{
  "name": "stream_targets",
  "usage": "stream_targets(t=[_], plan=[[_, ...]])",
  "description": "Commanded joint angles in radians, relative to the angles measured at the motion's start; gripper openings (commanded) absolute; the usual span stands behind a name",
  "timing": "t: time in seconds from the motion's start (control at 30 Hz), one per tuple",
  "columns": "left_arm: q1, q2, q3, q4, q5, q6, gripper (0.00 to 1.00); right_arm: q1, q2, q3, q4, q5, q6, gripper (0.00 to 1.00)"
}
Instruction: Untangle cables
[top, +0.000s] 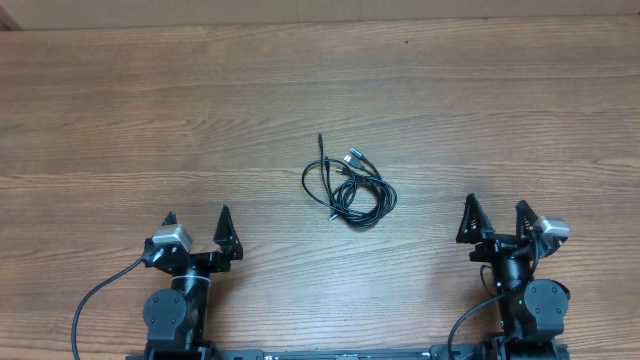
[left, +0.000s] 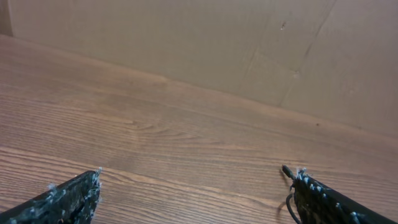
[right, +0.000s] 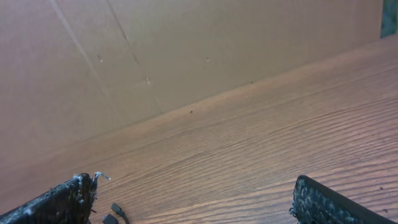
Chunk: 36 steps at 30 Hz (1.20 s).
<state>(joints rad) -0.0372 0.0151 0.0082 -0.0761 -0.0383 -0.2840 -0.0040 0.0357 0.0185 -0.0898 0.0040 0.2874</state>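
Near table (top: 120, 110) front edge, both pincers (top: 197, 222) (top: 494, 215) spread wide, empty; cables (top: 352, 187) coiled mid-table.

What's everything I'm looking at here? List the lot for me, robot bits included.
cables: one tangled bundle, number of cords unclear, black with silver-tipped plugs, middle of the table
table: one, brown wood grain, under everything
board: one, tan, standing along the table's far edge
arms: two, black, at the near edge, one on each side
left pincer: one, black, open, holding nothing, apart from the cables
right pincer: one, black, open, holding nothing, apart from the cables
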Motion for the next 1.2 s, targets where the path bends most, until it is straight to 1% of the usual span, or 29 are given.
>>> stream_targets(t=[0.0,0.87,0.97,1.0,1.07,1.17], plan=[[0.005,-0.011,-0.003,0.001,0.005,0.019,1.00,0.003,0.002,-0.010,0.005,0.002,-0.003,1.00],[0.005,-0.011,-0.003,0.001,0.005,0.019,1.00,0.003,0.002,-0.010,0.005,0.002,-0.003,1.00],[0.005,-0.011,-0.003,0.003,-0.016,0.031,1.00,0.003,0.002,-0.010,0.005,0.002,-0.003,1.00],[0.005,-0.011,-0.003,0.016,-0.034,0.031,1.00,0.003,0.002,-0.010,0.005,0.002,-0.003,1.00],[0.005,-0.011,-0.003,0.098,-0.092,0.031,0.99,0.003,0.002,-0.010,0.005,0.002,-0.003,1.00],[0.005,-0.011,-0.003,0.229,-0.098,0.053,1.00,0.003,0.002,-0.010,0.005,0.002,-0.003,1.00]])
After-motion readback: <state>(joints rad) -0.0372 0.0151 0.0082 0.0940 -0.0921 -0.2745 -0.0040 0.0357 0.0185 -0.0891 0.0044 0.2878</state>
